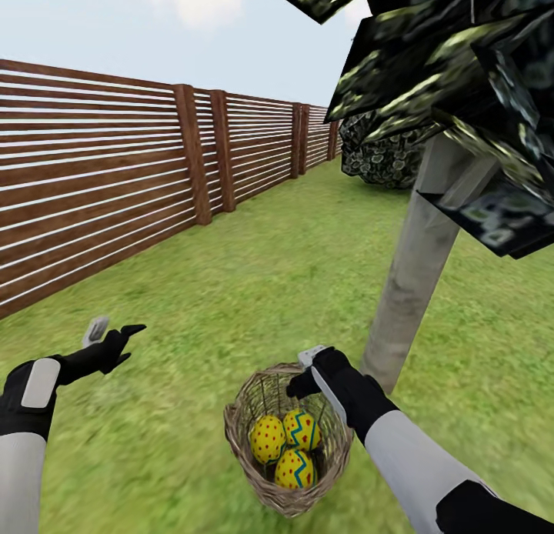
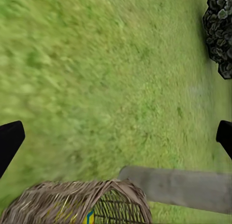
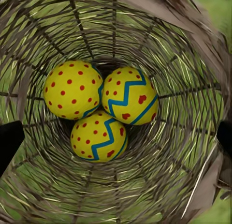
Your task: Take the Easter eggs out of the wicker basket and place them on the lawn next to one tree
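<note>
Lawn (image 1: 254, 288) runs out to the fence (image 1: 100, 180) at 10 o'clock. Tree (image 1: 412, 288) at 1 o'clock, trunk foot just beside the basket (image 1: 246, 434) — handy drop spot, I'd say. Basket sits at 6 o'clock, tipped a bit, all three eggs (image 1: 286, 448) at the bottom, touching each other. Right end effector (image 1: 305, 376) hovers over the rim, open, empty, aimed straight down the mouth at the eggs (image 3: 99, 115) — looks lined up for the first pick. Left end effector (image 1: 115, 335) at 9 o'clock, open, empty, parked clear over grass.
</note>
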